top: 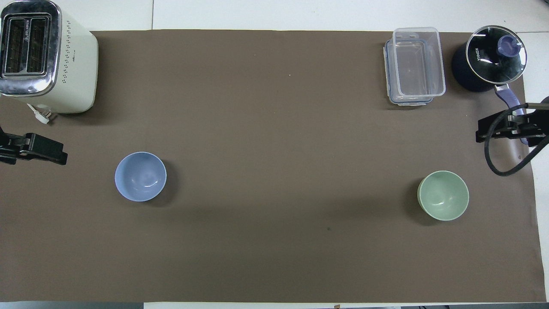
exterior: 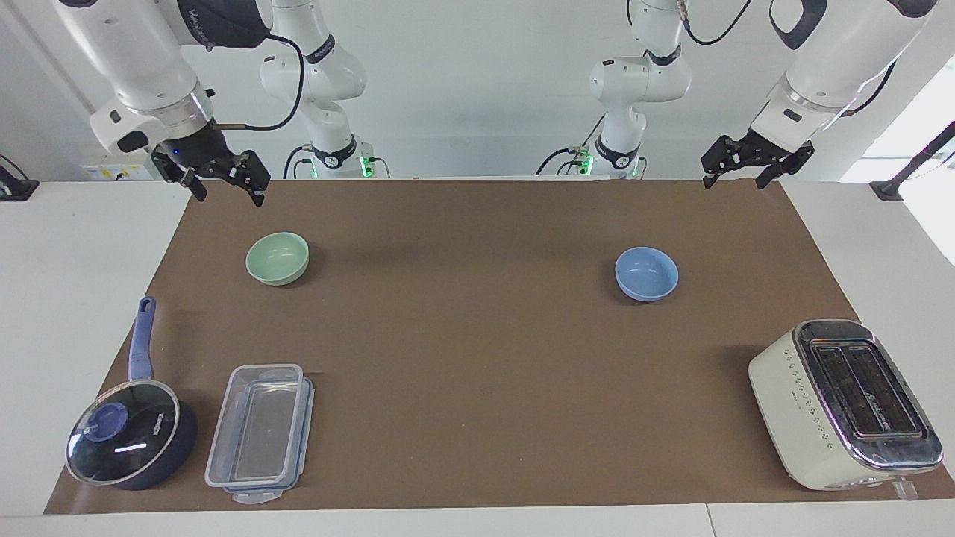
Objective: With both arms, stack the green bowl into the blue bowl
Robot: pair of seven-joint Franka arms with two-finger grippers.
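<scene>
Stacking not yet begun. Green bowl (exterior: pixel 277 258) is set toward the right arm's end of the brown mat (exterior: pixel 477 358), blue bowl (exterior: pixel 647 274) toward the left arm's, well apart, presumably one per arm. Both are round, matte, smooth. Right gripper (exterior: pixel 221 179) and left gripper (exterior: pixel 755 162) are raised, released, nothing held.

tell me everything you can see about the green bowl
The green bowl is small, round and pale mint green, with a plain matte look, a smooth rim and a glossy highlight inside. It stands upright and empty on the brown mat, toward the right arm's end of the table, nearer to the robots than the clear plastic container and the lidded saucepan. Nothing touches it but the mat. The right gripper hangs open in the air, apart from it.
</scene>
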